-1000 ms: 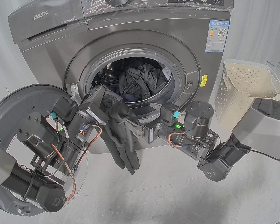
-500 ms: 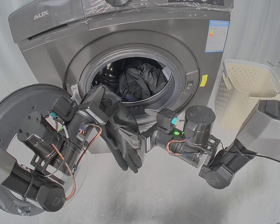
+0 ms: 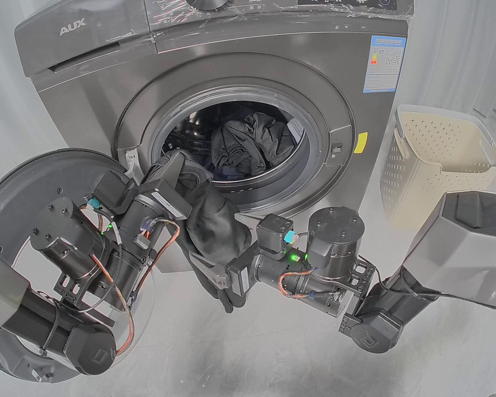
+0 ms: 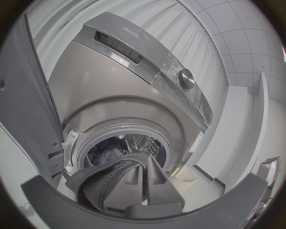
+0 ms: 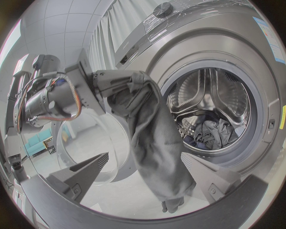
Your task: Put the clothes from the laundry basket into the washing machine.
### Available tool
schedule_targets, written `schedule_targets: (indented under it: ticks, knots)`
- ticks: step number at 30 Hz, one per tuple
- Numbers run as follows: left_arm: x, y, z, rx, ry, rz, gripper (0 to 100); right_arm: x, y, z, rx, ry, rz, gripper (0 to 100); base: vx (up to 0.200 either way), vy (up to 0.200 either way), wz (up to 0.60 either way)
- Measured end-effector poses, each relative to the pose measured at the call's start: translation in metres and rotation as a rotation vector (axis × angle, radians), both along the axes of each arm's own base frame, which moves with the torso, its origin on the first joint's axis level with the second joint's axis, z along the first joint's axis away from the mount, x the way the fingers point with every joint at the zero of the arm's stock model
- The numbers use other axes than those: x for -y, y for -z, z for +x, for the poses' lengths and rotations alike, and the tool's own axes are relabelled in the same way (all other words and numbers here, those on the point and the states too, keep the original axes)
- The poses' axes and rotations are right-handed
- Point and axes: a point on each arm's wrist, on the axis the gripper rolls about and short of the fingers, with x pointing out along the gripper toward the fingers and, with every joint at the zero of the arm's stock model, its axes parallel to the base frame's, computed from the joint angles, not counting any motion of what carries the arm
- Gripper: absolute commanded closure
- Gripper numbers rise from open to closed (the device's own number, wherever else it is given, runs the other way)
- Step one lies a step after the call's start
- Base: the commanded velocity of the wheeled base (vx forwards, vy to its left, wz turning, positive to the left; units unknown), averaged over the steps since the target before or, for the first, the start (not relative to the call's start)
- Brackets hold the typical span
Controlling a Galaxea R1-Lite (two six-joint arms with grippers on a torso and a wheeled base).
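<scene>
A dark grey garment point(image 3: 215, 228) hangs in front of the washing machine point(image 3: 95, 108), below the left side of its open drum mouth. My left gripper point(image 3: 178, 170) is shut on the garment's top edge; in the left wrist view the gripper point(image 4: 143, 179) pinches the folded cloth point(image 4: 98, 179). My right gripper point(image 3: 217, 276) is open at the garment's lower end. In the right wrist view its fingertips point(image 5: 99, 159) stand wide apart on either side of the hanging garment point(image 5: 158, 140). Dark clothes point(image 3: 248, 138) lie inside the drum.
The round machine door point(image 3: 22, 191) stands swung open at the left, behind my left arm. A cream perforated laundry basket point(image 3: 436, 151) leans against the machine at the right. Bare grey floor point(image 3: 222, 364) lies below the arms.
My right arm has moved left, bringing its open gripper around the garment's lower end. The hanging cloth has bunched up a little. My left arm has kept still.
</scene>
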Motion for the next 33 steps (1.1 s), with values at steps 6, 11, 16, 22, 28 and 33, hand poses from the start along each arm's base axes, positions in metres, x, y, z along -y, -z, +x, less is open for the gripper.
schedule_targets:
  ticks: [6, 11, 16, 22, 28, 33]
  knots:
    - [0.0, -0.001, 0.0, 0.002, -0.004, -0.004, 100, 0.001, -0.001, 0.003, -0.001, 0.017, 0.001, 0, 0.0, 0.0, 0.0]
    - [0.0, -0.001, 0.0, 0.002, -0.004, -0.005, 100, -0.004, -0.011, 0.014, 0.034, 0.033, 0.036, 0, 0.0, 0.0, 0.0]
    - [0.0, -0.001, 0.0, 0.001, -0.005, -0.005, 100, -0.007, -0.013, 0.032, 0.056, 0.062, 0.059, 0, 0.0, 0.0, 0.0]
    - [0.0, -0.001, 0.0, 0.001, -0.005, -0.006, 100, -0.006, -0.008, 0.053, 0.067, 0.12, 0.075, 0, 0.0, 0.0, 0.0]
    - [0.0, -0.001, 0.0, 0.001, -0.004, -0.006, 100, 0.002, -0.007, 0.066, 0.072, 0.16, 0.086, 0, 0.0, 0.0, 0.0]
    - [0.001, -0.001, 0.0, 0.0, -0.003, -0.006, 100, 0.006, -0.012, 0.071, 0.084, 0.172, 0.101, 0, 0.0, 0.0, 0.0]
